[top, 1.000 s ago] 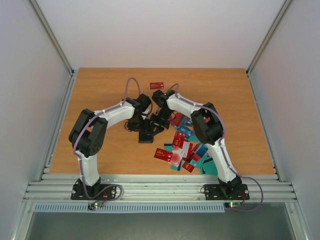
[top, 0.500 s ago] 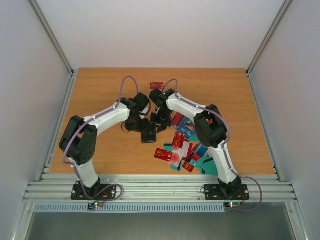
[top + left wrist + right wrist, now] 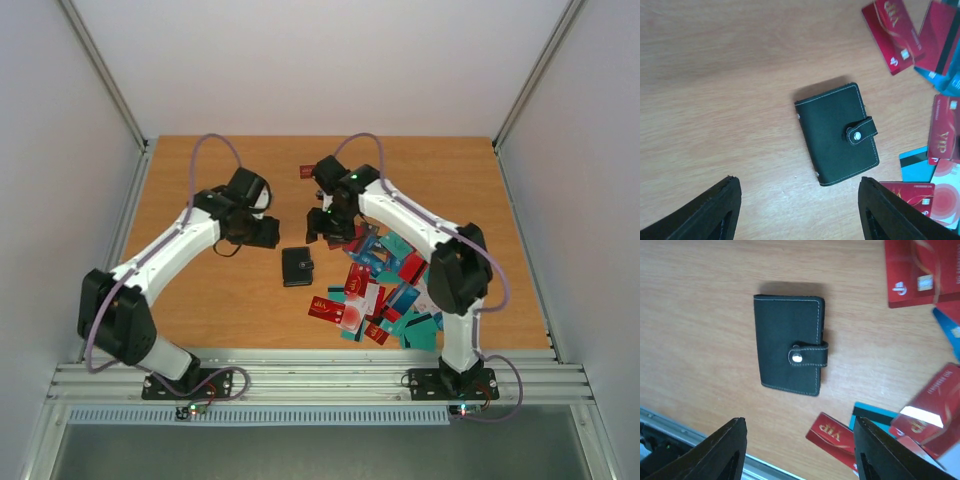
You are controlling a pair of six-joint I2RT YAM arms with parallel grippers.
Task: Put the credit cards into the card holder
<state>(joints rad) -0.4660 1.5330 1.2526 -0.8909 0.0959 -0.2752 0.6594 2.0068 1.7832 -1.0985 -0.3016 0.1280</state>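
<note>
Card holder (image 3: 297,266) lies flat and snapped closed on the table (image 3: 200,180), just left of the credit cards (image 3: 375,295). Its long axis runs roughly near-to-far and its clasp tab (image 3: 860,134) faces the card pile. The left gripper (image 3: 799,182) and right gripper (image 3: 800,422) both hover above it with fingers spread wide, neither touching. It sits about midway between them, so either looks equally placed to reach it.

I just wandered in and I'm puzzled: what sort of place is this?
Probably a robot test cell in a lab: a wooden table boxed in by plain white walls, two arms bolted to a metal rail, plus scattered credit cards.
</note>
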